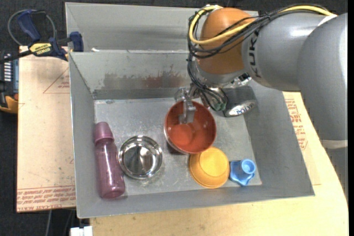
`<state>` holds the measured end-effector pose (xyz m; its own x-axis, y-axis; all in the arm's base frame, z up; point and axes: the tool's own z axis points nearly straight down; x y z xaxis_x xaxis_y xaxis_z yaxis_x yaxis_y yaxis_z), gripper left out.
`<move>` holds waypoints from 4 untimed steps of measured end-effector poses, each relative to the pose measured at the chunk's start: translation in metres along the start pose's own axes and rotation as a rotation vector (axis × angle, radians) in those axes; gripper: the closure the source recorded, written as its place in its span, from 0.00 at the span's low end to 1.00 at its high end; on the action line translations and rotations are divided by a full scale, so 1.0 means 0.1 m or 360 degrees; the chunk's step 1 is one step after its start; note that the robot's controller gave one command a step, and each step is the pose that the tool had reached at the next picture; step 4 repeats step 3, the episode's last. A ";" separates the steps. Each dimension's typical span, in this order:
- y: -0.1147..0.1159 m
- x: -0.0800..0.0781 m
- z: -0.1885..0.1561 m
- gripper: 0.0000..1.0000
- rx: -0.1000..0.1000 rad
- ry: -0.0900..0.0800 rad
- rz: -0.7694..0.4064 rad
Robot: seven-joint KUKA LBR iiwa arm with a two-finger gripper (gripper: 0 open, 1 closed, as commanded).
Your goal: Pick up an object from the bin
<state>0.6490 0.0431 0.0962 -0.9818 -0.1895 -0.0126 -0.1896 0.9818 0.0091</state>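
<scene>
Red bowl (193, 138) lies near the middle of the bin (83, 99), and the tool (188, 113) reaches down into it by its far rim. Whether the tool is spread or pressed together cannot be told. A yellow cup (210, 167) touches the bowl's near edge. A steel bowl (141, 157) sits just to its left, with a pink bottle (106, 160) beyond that.

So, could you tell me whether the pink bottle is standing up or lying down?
Lying down: the pink bottle shows its full length flat on the bin floor, cap toward the back.
</scene>
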 end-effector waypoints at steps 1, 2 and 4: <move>-0.01 -0.01 -0.22 1.00 0.0003 -0.0007 0.0000; 0.00 -0.01 -0.33 1.00 0.0002 -0.0007 0.0002; 0.00 -0.01 -0.60 1.00 0.0001 -0.0008 0.0003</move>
